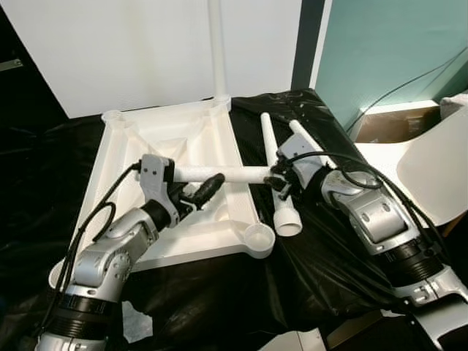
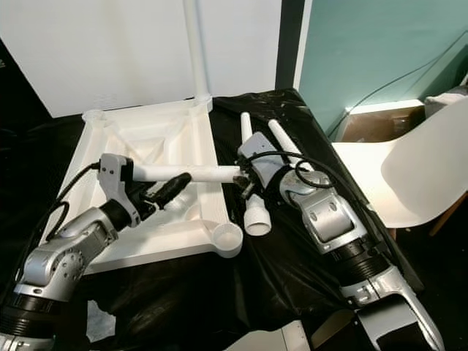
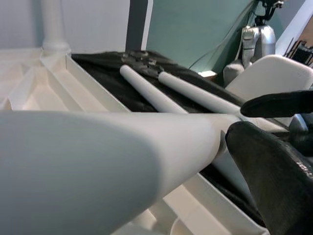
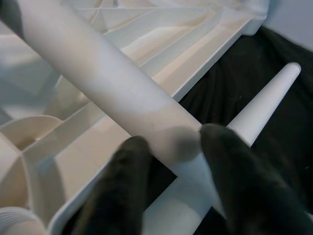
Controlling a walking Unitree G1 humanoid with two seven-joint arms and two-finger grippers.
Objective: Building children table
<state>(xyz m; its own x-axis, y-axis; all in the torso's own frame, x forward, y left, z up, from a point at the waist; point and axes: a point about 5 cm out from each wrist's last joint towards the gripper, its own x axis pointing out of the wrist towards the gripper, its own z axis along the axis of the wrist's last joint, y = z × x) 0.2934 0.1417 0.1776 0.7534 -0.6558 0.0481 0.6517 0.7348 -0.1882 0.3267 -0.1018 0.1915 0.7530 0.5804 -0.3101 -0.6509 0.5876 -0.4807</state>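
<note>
- Left gripper (image 1: 208, 188), black fingers closed around the thick end of a white tapered plastic table leg (image 1: 219, 174), held level above the upturned white plastic tabletop (image 1: 124, 157); ribbed underside facing up just beneath.
- Beyond that gripper, one upright white leg (image 1: 216, 44) already seated in the far corner socket; near corner socket (image 1: 259, 238) empty; judged one of four fitted.
- Right gripper (image 1: 280, 181), fingers pinched on the same leg's narrow tip; just past it two spare white legs (image 1: 276, 161) lying on the black plastic sheet (image 1: 322, 248).
- Farther right, a white moulded chair (image 2: 417, 172); behind, a white panel and teal wall (image 1: 380, 44).
</note>
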